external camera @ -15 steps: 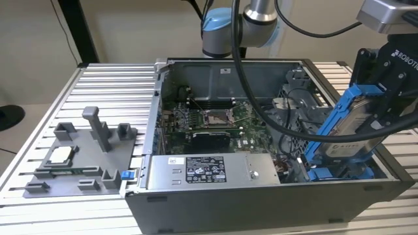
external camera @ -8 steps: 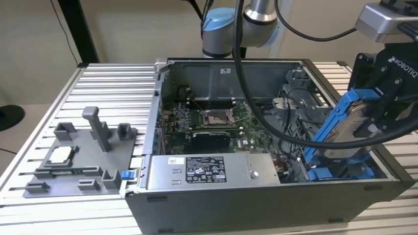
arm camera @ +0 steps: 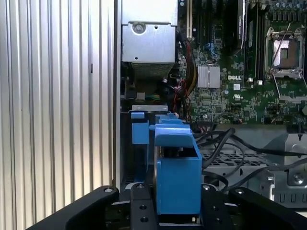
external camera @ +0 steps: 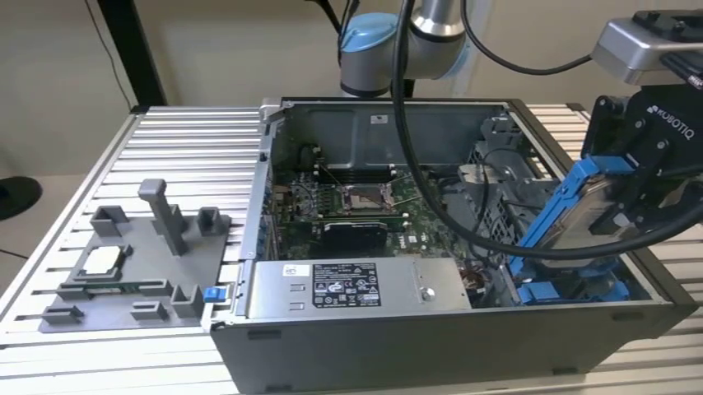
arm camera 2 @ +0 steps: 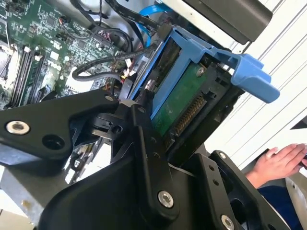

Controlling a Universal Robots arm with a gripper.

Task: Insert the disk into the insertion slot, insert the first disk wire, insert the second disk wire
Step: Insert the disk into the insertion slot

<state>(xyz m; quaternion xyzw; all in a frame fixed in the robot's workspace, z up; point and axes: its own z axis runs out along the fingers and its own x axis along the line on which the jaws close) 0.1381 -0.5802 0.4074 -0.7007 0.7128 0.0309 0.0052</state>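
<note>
Gripper (external camera: 628, 206) clamped on disk (external camera: 580, 206). Disk tilted, hanging above slot (external camera: 571, 292) below gripper, not seated. Risk: tilt jams carrier against slot rails. Loose cables (arm camera: 217, 135) beside slot may snag or pinch.

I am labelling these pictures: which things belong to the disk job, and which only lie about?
Job: disk, clamped in the gripper; insertion slot.
Lying about: power-supply box; grey fixture on the table; motherboard; a person's hand.
</note>
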